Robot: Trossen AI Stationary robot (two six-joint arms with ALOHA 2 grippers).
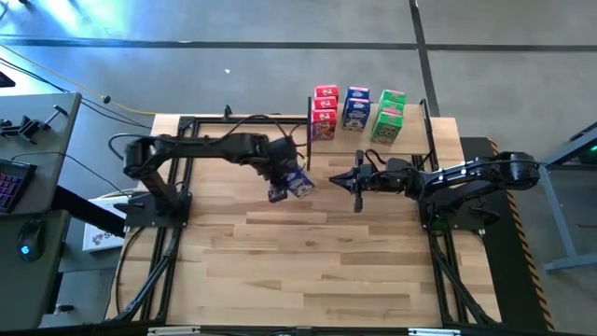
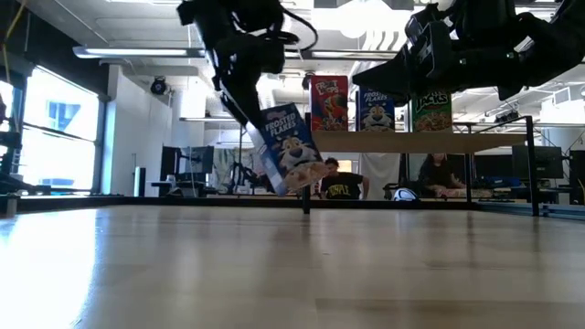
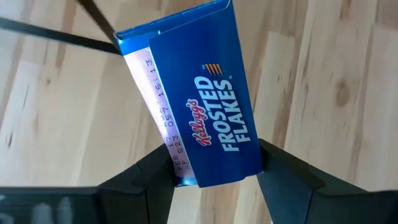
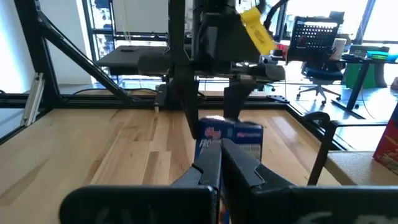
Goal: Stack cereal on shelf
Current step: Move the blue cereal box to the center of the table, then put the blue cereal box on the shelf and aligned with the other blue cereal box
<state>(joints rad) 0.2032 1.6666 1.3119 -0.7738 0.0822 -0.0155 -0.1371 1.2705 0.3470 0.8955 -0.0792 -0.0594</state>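
My left gripper (image 1: 284, 182) hangs over the middle of the table, left of the shelf, shut on a blue cereal box (image 1: 298, 184) (image 2: 291, 149) (image 3: 196, 93). The shelf (image 2: 475, 142) stands at the far side on black posts. On it stand red (image 1: 324, 112), blue (image 1: 355, 107) and green (image 1: 388, 114) cereal boxes. My right gripper (image 1: 356, 179) (image 4: 222, 163) waits shut and level just right of the held box, pointing at it and holding nothing. My left gripper pinches the blue box between its two fingers (image 3: 152, 177), one on each broad face. The hold is at the box's upper end (image 3: 214, 171). The fingers come from above, slanting down. The box hangs below them, tilted and lifted clear of the table.
Black frame rails (image 1: 177, 187) run along the table's left and right sides. The near half of the tabletop (image 1: 308, 271) is bare wood. A desk with a keyboard (image 1: 9, 182) stands off the left edge. People (image 2: 343, 187) sit in the room beyond the far edge.
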